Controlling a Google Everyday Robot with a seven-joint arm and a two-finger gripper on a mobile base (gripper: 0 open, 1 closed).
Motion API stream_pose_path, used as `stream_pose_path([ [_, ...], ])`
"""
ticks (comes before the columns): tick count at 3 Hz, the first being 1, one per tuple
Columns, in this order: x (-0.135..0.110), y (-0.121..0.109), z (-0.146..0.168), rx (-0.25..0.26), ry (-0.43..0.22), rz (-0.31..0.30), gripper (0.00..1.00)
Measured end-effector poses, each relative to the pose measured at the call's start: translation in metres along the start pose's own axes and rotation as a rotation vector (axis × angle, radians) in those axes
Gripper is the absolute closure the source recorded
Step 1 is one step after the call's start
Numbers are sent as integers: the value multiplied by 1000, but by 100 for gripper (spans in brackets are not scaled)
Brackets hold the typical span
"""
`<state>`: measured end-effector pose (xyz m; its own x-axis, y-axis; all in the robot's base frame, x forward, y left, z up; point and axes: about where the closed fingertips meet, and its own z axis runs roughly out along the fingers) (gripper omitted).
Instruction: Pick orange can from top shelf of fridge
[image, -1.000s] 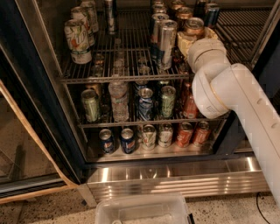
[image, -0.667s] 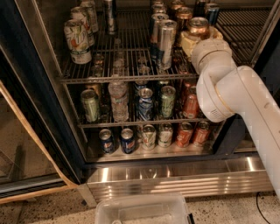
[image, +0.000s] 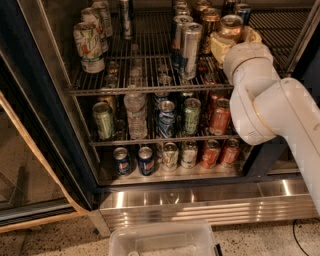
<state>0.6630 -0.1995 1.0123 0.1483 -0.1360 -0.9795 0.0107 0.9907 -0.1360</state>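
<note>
The fridge (image: 35, 100) stands open with wire racks of cans. On the right of the top shelf (image: 145, 90), my gripper (image: 233, 39) reaches in from the white arm, its cream fingers (image: 218, 48) on either side of the orange can (image: 231, 26). The can is copper-orange with a silver lid, and only its upper part shows above the fingers. The gripper is shut on it. More copper cans (image: 210, 22) stand just behind and to its left.
A tall silver-and-blue can (image: 190, 47) stands just left of the gripper. Green-and-white cans (image: 90, 45) are at the shelf's left. Lower racks hold several soda cans and a water bottle (image: 136, 112). The glass door (image: 20, 170) hangs open at left. A plastic bin (image: 160, 240) sits on the floor.
The arm and gripper have shifted to the right along the top shelf, and the orange can has moved with them, away from the tall silver-and-blue can.
</note>
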Motion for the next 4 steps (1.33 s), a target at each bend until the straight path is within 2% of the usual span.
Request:
stream_pose_path([
  [2,-21,-3,-24,-19,-26,9,100],
  [4,-32,-3,-48,-35,-23,-4,100],
])
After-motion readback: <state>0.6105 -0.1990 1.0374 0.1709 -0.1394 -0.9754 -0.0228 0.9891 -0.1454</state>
